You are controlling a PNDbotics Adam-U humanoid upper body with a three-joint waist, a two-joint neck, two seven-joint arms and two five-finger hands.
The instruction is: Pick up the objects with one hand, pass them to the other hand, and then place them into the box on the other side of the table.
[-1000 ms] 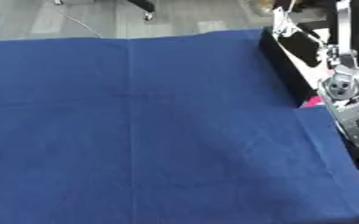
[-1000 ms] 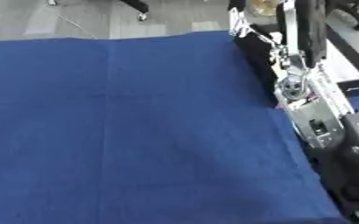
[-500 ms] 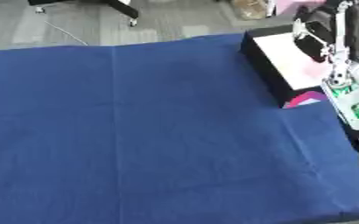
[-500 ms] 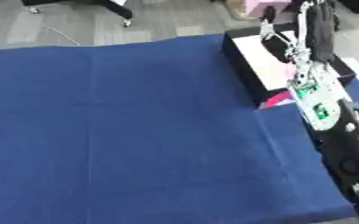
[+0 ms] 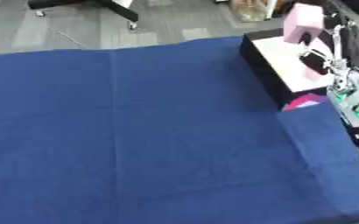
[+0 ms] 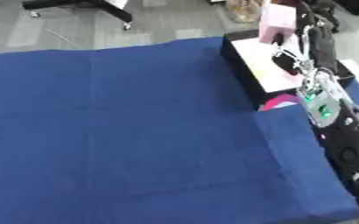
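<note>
1. Right hand [image 6: 305, 15] up in the upper right of the frame, fingers open, a pink block [image 6: 277, 18] loose in the air above the box.
2. Box [image 6: 240, 57], black walls with a pale inside, sitting at the right edge of the counter [image 6: 121, 131] with its blue cloth.
3. Something magenta [image 6: 276, 103] poking out just beside the box's near corner, can't make out what.
4. Left hand nowhere in either view.

Grey floor [image 5: 175, 19] beyond table; black chair base [image 5: 98, 5] (upper left).
</note>
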